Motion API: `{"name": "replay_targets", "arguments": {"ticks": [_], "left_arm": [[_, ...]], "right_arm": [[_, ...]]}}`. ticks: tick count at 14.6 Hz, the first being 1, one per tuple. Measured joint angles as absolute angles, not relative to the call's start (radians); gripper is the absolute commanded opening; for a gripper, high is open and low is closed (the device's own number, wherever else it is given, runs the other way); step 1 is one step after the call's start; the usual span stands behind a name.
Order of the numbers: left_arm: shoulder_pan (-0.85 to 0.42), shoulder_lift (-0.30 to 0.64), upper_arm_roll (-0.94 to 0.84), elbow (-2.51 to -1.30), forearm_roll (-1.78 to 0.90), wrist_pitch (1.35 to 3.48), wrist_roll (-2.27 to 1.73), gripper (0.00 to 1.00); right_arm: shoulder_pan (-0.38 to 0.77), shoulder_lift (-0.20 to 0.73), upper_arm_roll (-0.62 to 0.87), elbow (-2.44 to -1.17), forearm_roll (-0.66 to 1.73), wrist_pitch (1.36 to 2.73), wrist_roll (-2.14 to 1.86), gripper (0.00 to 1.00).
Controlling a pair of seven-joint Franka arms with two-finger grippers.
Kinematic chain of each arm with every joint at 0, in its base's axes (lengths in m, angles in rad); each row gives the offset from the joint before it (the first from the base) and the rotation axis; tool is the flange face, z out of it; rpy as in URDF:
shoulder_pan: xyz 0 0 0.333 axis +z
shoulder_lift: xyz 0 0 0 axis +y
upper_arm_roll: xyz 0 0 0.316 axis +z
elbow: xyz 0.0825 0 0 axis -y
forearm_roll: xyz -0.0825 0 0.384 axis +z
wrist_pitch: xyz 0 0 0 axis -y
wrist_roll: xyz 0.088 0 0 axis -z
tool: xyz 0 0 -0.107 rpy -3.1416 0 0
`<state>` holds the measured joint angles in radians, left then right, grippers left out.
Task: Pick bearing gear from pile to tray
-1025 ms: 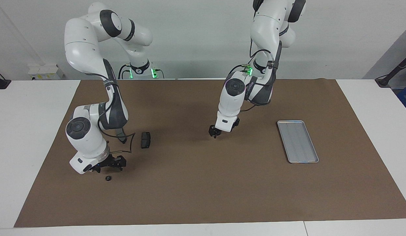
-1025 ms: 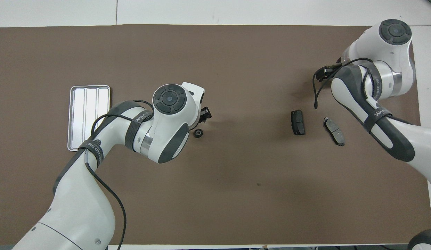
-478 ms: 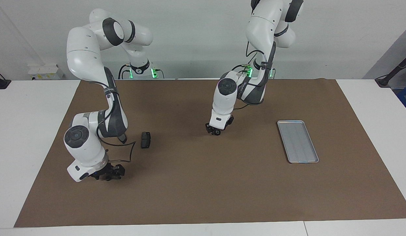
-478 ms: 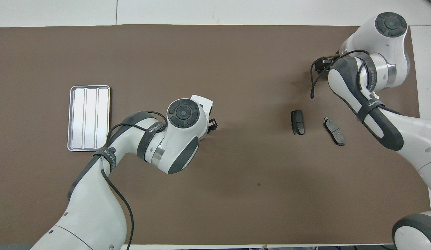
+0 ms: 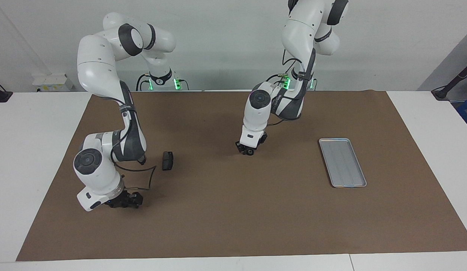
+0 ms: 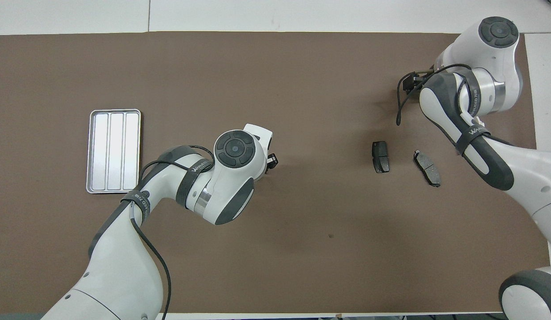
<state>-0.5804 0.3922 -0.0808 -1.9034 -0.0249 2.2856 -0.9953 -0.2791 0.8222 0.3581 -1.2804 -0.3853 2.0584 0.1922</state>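
facing view: tray empty; left gripper around a small black ring, grip uncertain; right gripper low on the mat, finger state unclear

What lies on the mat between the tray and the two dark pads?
The left end effector at a small black ring, facing view; otherwise bare brown mat.

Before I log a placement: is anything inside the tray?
Nothing shows in the tray; only its ridged metal floor, in both views. No part of it is covered. The left gripper is at a small black ring on the mat, not over the tray.
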Motion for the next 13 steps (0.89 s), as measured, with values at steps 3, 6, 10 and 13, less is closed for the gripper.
{"name": "replay_targets", "arguments": {"ticks": [3, 6, 10, 13], "left_arm": [[-0.580, 0.393, -0.072, -1.904, -0.025, 2.296, -0.996, 0.57], [-0.580, 0.393, -0.069, -1.905, -0.025, 2.308, -0.997, 0.57], [-0.580, 0.394, -0.068, -1.905, -0.025, 2.318, -0.999, 0.47], [-0.580, 0.394, -0.068, -1.905, -0.025, 2.319, -1.000, 0.45]], "right_arm": [[-0.282, 0.822, 0.356, -1.276, -0.385, 2.028, 0.193, 0.91], [-0.281, 0.822, 0.358, -1.269, -0.385, 2.021, 0.193, 0.82], [-0.281, 0.822, 0.358, -1.266, -0.384, 2.019, 0.194, 0.66], [-0.281, 0.822, 0.361, -1.262, -0.384, 2.020, 0.201, 0.57]]}}
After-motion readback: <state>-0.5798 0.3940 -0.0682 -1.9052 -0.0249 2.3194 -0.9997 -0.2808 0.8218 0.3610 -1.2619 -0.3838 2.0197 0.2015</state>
